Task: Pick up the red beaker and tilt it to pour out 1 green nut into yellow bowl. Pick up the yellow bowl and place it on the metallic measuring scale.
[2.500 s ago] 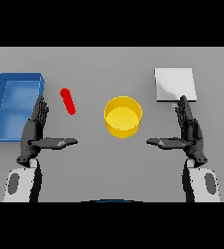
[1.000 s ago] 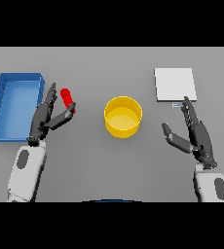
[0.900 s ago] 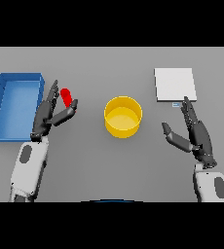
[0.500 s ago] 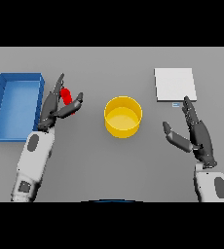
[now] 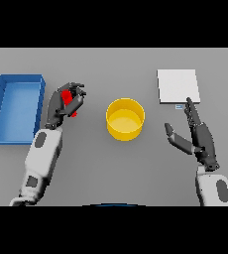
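Observation:
The red beaker [image 5: 66, 97] lies on the grey table left of the yellow bowl [image 5: 125, 119], and my left hand [image 5: 61, 104] is shut on it, fingers and thumb curled round it so only parts of the red show. The bowl stands in the middle of the table, its inside bare. The metallic measuring scale [image 5: 178, 86] is a pale square plate at the back right. My right hand [image 5: 198, 135] hovers open just in front of the scale, fingers straight and pointing away from me, holding nothing.
A blue tray [image 5: 18, 82] with raised walls sits at the far left, close beside my left hand. The bowl lies between both hands.
My left hand moved forward to the red beaker and its fingers curled round it. The right hand drifted slightly and stays open. Bowl and scale have not moved.

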